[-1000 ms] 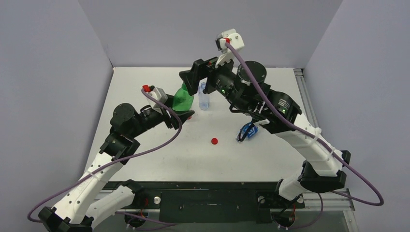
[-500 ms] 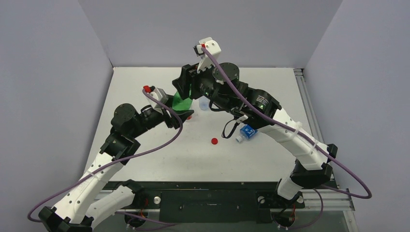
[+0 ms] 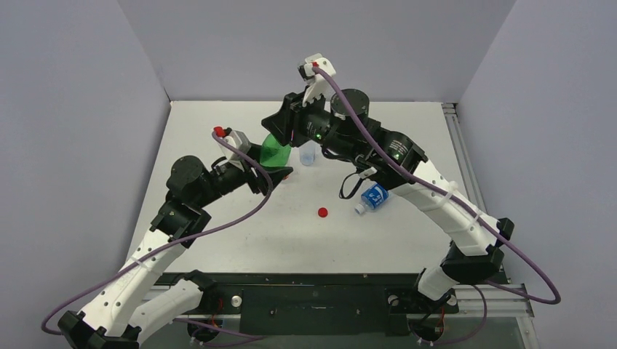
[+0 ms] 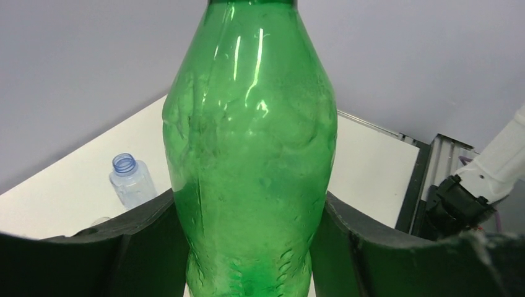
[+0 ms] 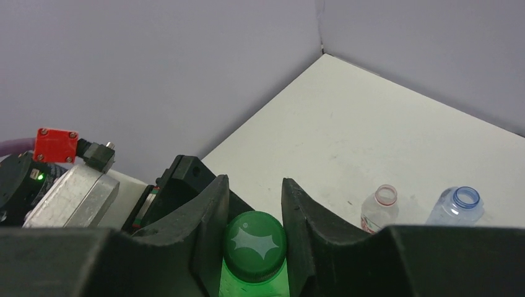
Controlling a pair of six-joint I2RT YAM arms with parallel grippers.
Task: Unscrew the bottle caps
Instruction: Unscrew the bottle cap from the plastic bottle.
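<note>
1. Green bottle (image 4: pixel 251 154) is held upright in the air toward the far side of the white table (image 3: pixel 407 240), a bit L of centre in the top view.
2. L gripper (image 4: pixel 251 260) clamps the bottle's lower body. Its dark fingers (image 4: pixel 142 241) press both flanks, jaws partway apart w/ the bottle filling the gap.
3. Green cap (image 5: pixel 254 238) sits on the bottle's neck, seen from above in the R wrist view.
4. R gripper (image 5: pixel 254 207) reaches in from the side. Its fingers (image 5: pixel 207 216) sit tight on either side of the cap, pinched closed on it.
5. Bluish clear bottle (image 3: pixel 308 153) stands upright just R of the green one, neck open.
6. Clear bottle w/ red neck ring (image 5: pixel 382 207) stands upright beside the bluish one, neck open too.
7. Blue-label bottle (image 3: pixel 373 196) lies on its side under the R arm, nearer the bases. Can't tell its cap, too small.
8. Red cap (image 3: pixel 322 212) lies loose on the table, L of the lying bottle, touching nothing.
</note>
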